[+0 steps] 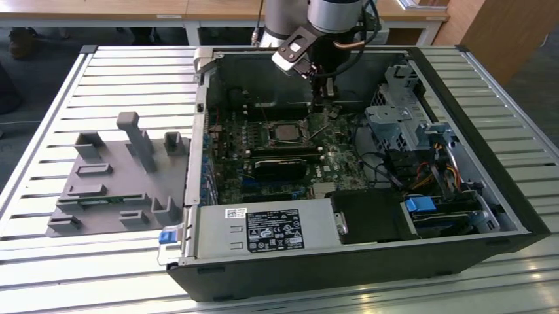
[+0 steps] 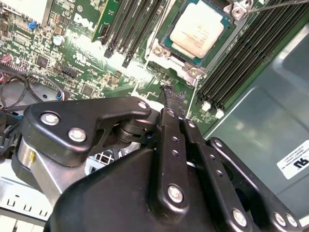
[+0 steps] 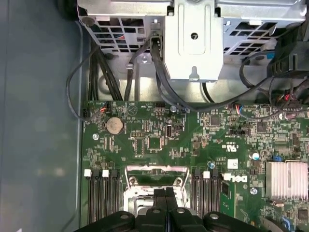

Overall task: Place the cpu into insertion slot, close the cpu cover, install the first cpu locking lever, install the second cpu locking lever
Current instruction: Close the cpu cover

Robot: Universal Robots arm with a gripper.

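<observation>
Hangs close by the insertion slot [image 1: 267, 133] with gripper [image 2: 174, 96] clenched on nothing, cpu [image 2: 198, 30] already seated, cpu cover [image 3: 157, 168] seemingly not yet closed, both locking levers [image 2: 277, 5] left to install.

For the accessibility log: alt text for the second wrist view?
The shut hand hangs above the green motherboard, just short of the insertion slot, where the cpu lies silver side up. Black memory slots run along both sides.
</observation>
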